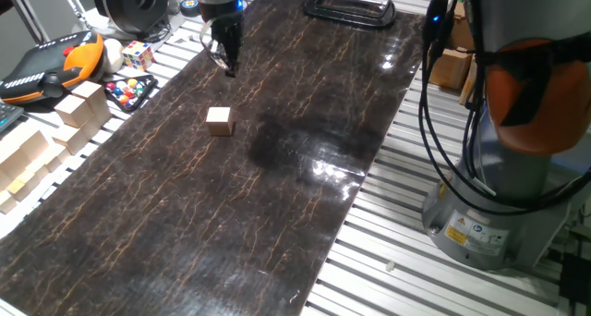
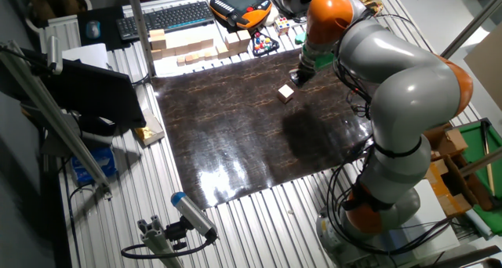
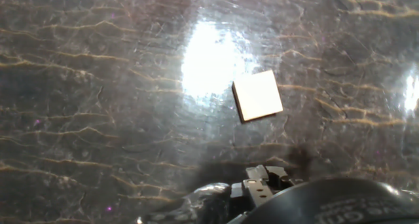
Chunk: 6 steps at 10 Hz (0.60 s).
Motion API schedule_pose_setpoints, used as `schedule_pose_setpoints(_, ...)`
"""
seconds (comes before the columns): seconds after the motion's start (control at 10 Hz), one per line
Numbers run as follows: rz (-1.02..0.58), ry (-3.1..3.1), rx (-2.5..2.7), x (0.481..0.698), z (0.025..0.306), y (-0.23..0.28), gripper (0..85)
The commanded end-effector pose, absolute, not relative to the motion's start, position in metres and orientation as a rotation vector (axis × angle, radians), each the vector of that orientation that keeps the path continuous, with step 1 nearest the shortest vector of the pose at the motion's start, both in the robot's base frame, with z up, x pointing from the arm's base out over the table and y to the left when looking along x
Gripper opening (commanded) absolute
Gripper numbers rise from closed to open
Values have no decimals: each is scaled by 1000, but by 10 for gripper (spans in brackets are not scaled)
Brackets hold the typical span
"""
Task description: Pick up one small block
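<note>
The small block is a light-tan wooden cube that lies alone on the dark marbled mat. It also shows in the other fixed view and in the hand view, right of centre. My gripper hangs above the mat, beyond the block and apart from it, and holds nothing. In the other fixed view the gripper is just right of and behind the block. Its fingers taper to a point, and they are shut.
Larger pale wooden blocks lie along the mat's left side, with a multicoloured puzzle cube, a tray of coloured balls and an orange-black pendant. A black clamp lies at the far end. The robot's base stands to the right.
</note>
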State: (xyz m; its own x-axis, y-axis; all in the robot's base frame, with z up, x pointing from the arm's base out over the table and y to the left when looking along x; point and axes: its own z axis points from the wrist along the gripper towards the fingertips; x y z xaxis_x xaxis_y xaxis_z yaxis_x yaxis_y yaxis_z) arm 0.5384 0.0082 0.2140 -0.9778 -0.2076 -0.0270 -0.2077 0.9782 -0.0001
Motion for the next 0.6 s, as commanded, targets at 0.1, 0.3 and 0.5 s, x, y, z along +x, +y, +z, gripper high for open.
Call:
schedule_pose_setpoints(0.1,-15,3093,-368,542,212,11,7)
schedule_pose_setpoints(0.3,-33,3084,-408,543,211,13,7)
schedule_pose_setpoints(0.5,-73,3074,-439,546,207,15,7)
